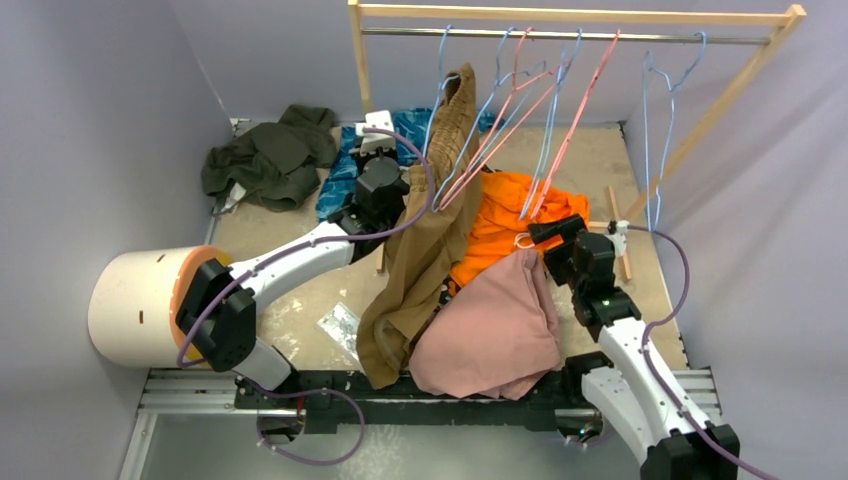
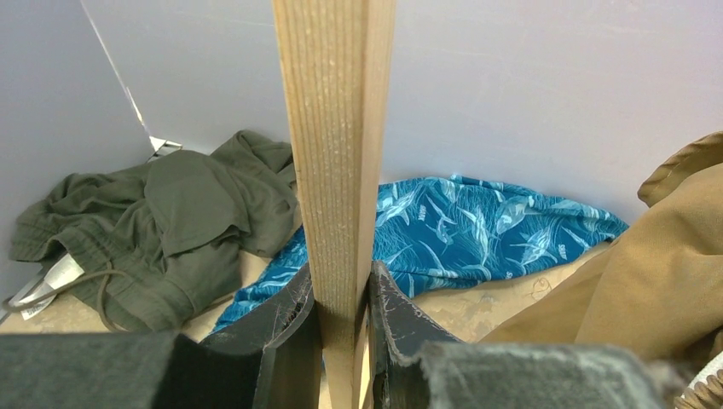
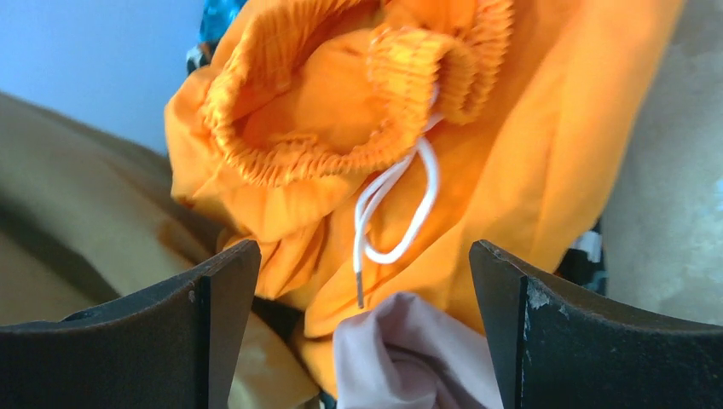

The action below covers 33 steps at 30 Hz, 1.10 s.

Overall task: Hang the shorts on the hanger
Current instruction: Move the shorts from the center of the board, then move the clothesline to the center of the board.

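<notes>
The dusty-pink shorts lie crumpled at the near edge of the table, between the two arms. A fold of them shows in the right wrist view. Light-blue wire hangers hang on the rail; one hangs alone at the right. My right gripper is open and empty just above the top edge of the pink shorts, its jaws wide apart. My left gripper is shut on the rack's wooden left post, which stands upright between the jaws.
Tan-brown shorts hang from a hanger down to the table. An orange garment with a white drawstring lies behind the pink shorts. Pink wire hangers hang mid-rail. Green clothes and blue patterned cloth lie far left. A white cylinder stands left.
</notes>
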Tool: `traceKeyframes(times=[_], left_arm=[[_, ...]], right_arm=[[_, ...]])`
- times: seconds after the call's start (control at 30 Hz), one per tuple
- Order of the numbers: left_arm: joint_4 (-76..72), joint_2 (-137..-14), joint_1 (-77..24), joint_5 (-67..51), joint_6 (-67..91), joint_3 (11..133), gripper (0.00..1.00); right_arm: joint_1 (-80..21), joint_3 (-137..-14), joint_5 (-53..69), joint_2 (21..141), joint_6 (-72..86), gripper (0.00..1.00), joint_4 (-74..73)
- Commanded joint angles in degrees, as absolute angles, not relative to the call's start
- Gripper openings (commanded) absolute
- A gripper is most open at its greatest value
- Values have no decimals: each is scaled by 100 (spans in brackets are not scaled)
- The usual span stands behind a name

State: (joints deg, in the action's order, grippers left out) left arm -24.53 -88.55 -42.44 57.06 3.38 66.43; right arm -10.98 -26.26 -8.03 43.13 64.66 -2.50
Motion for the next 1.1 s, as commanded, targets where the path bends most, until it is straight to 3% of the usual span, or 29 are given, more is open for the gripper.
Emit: traceKeyframes(times=[0.0, 0.47, 0.8, 1.07], left_arm=[[-1943, -8969, -4208, 5948, 351, 6335, 0], [-2284, -9030, -4265, 5605, 385, 6247, 0], [-2725, -9286, -4289, 5440, 95, 6363, 0], [-3154, -9656, -4266, 5321, -24, 6600, 0]], right_arm=[[-995, -2851, -1652, 4145, 6730, 94, -371], [-18, -2764, -1375, 5464, 6498, 84, 404], [167, -3103, -1473, 7026, 6390, 83, 1273], [198, -3310, -1347, 7932, 6312, 61, 2055]])
